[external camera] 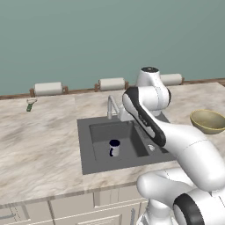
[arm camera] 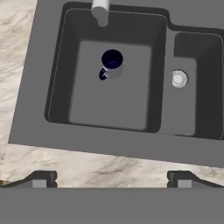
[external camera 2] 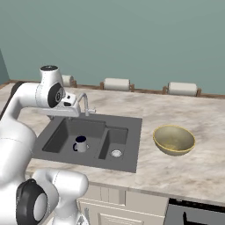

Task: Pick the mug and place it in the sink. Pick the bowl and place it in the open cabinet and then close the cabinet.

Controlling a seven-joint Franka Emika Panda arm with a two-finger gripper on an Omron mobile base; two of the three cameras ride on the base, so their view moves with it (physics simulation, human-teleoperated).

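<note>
Upright mug point(arm camera: 111, 61) mid-basin, sink point(arm camera: 30, 113) walls apart

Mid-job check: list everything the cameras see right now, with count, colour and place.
mug: one, white with a dark navy inside, upright in the large basin.
sink: one, dark grey, two basins, set into the counter.
faucet: one, chrome, behind the sink.
bowl: one, olive-tan, on the counter right of the sink.
paper towel rolls: three, white, along the back wall.
small green item: one, far left of the counter; too small to identify.
counter: one, beige marble.
lower cabinets: cream, under the counter.
gripper: one, open, empty, above the sink's near edge.
</note>
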